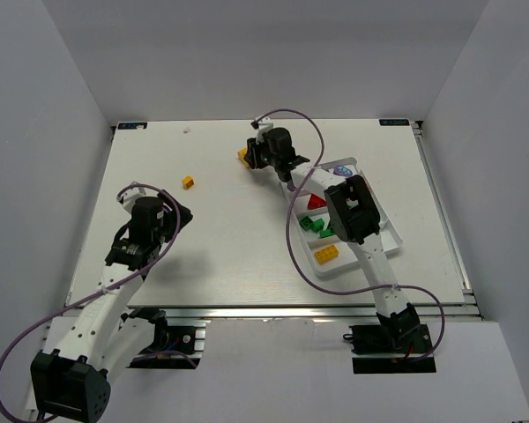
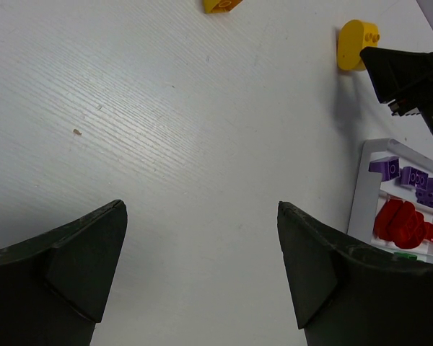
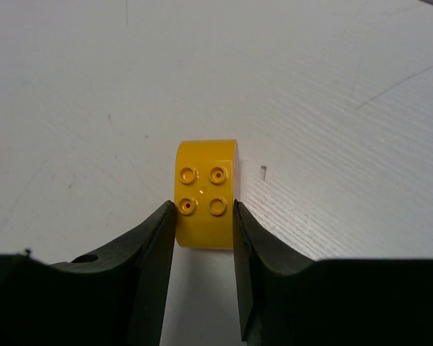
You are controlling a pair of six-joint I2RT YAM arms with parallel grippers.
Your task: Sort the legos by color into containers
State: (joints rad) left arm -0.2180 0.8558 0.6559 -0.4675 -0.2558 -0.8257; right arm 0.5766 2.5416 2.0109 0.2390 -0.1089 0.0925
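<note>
Overhead, the right gripper (image 3: 204, 216) reaches near the middle of the table's (image 1: 229, 264) far edge, its jaws closed partway against both sides of a four-stud yellow brick (image 3: 206, 191) that rests on the surface. A second yellow brick (image 1: 188, 181) lies apart from it, toward the left edge. The left gripper (image 2: 202, 274) hovers over the left half, jaws spread wide and empty. The white tray (image 2: 358, 191) sits askew on the right half, holding purple bricks (image 1: 342, 169), red bricks (image 1: 316, 202), green bricks (image 1: 316, 227) and a yellow-orange brick (image 1: 327, 255) in separate compartments.
</note>
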